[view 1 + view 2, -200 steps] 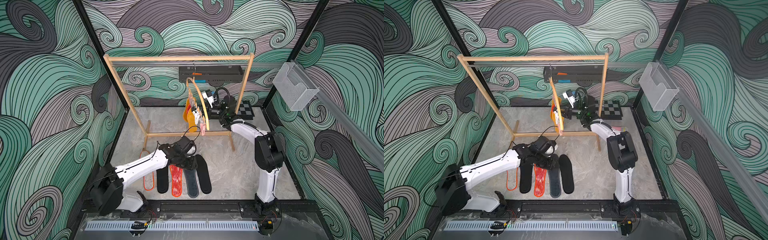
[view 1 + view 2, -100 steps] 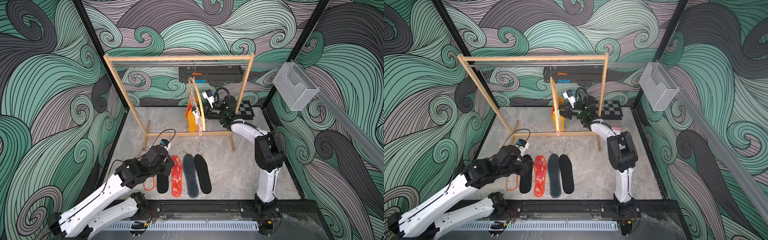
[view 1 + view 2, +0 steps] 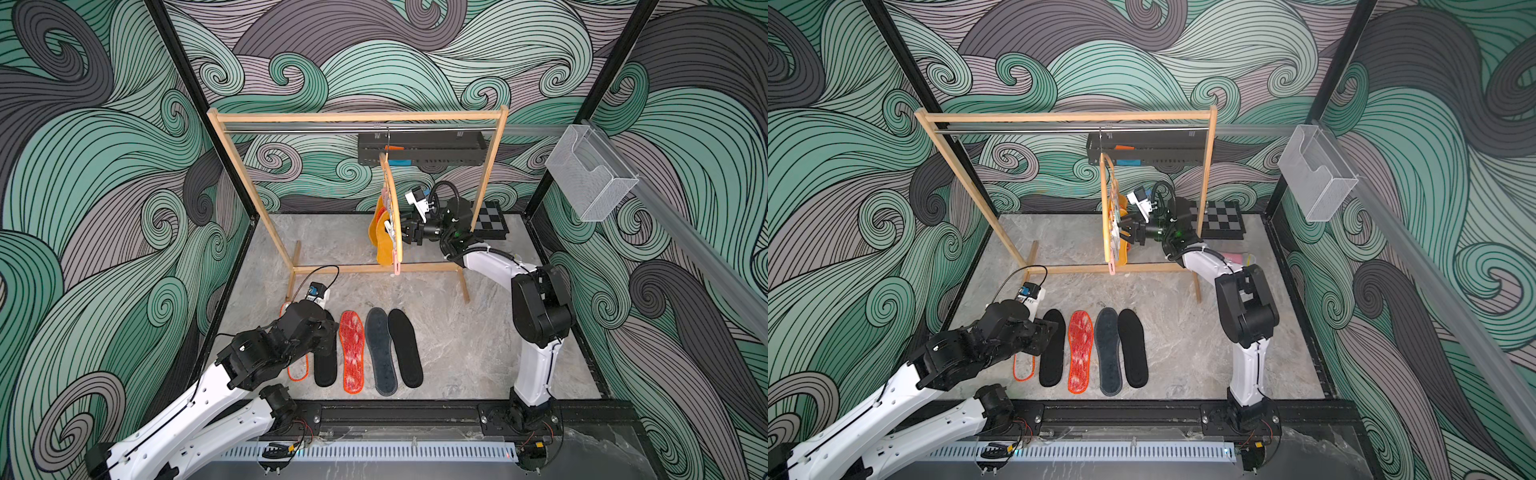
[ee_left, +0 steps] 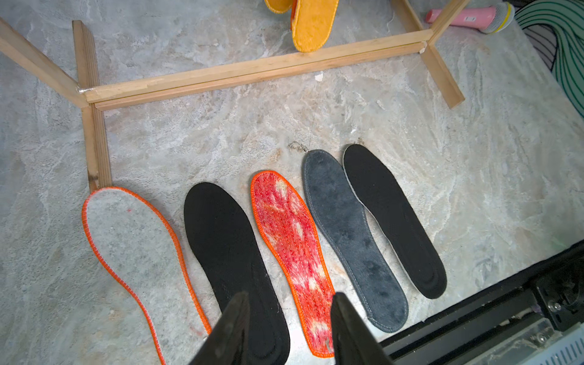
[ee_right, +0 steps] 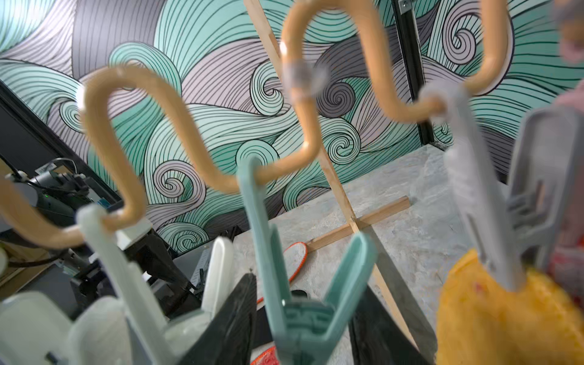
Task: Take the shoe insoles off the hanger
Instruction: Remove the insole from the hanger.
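Note:
Several shoe insoles lie in a row on the floor: a pale orange-edged one (image 4: 126, 240), black (image 4: 227, 246), red-white (image 4: 290, 234), dark grey (image 4: 347, 234) and black (image 4: 392, 221). My left gripper (image 4: 290, 295) hovers open above the heels of the black and red-white ones, holding nothing. The hanger (image 3: 392, 208) hangs edge-on from the rack rail, with mustard yellow insoles (image 3: 384, 245) pegged to it. My right gripper (image 5: 306, 284) is at its wavy bar (image 5: 189, 142), jaws open either side of a teal clothespeg (image 5: 300, 316). A grey peg (image 5: 493, 221) grips a yellow insole (image 5: 499, 319).
The big wooden rack frame (image 3: 357, 117) stands across the middle, its foot bar (image 4: 252, 72) just beyond the insole row. Behind it are a checkerboard (image 3: 490, 218), a pink-handled tool (image 4: 458, 15) and a black wall tray (image 3: 422, 151). A wire basket (image 3: 590, 174) hangs on the right wall.
My left arm has drawn back from the insole row toward the front left. My right gripper's jaws, shut on the teal peg before, have come apart. The hanger has turned slightly.

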